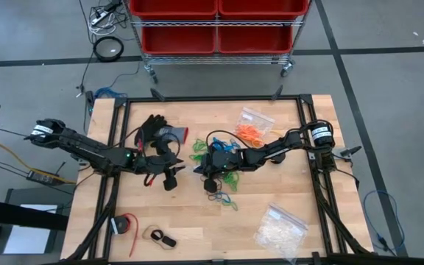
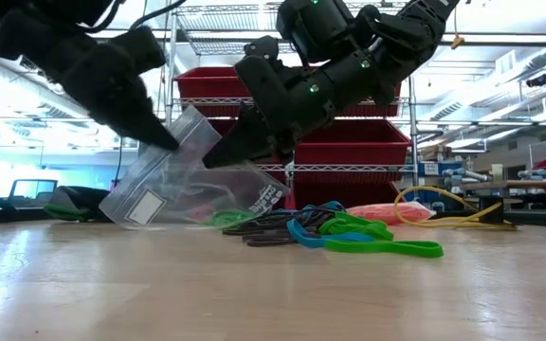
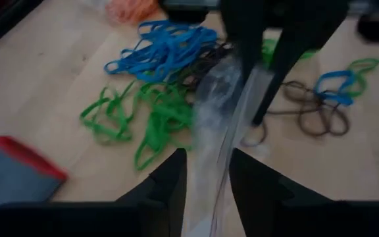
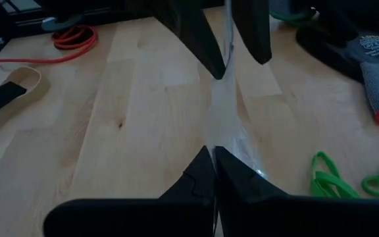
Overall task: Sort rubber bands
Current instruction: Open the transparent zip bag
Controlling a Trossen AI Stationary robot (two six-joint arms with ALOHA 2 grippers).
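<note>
A clear bag (image 2: pixel 183 185) was pinched by the right gripper (bands (image 2: pixel 349 235) below); uneven pulling risked slippage.

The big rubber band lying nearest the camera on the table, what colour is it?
Bright green. The rubber band shows best in the low view, lying flat on the table at the front of the pile.

The rubber bands (image 1: pixel 223 173) lie heaped near the middle of the table (image 1: pixel 271 191), under the right gripper (image 1: pixel 201 170). Left of the heap, the left gripper (image 1: pixel 174 172) faces it, a plastic bag (image 2: pixel 173 175) between the two. A glove (image 1: pixel 153 129) lies behind the left gripper. Another bag (image 1: pixel 280 227) lies at the front right, a third (image 1: pixel 255 121) behind the heap
</note>
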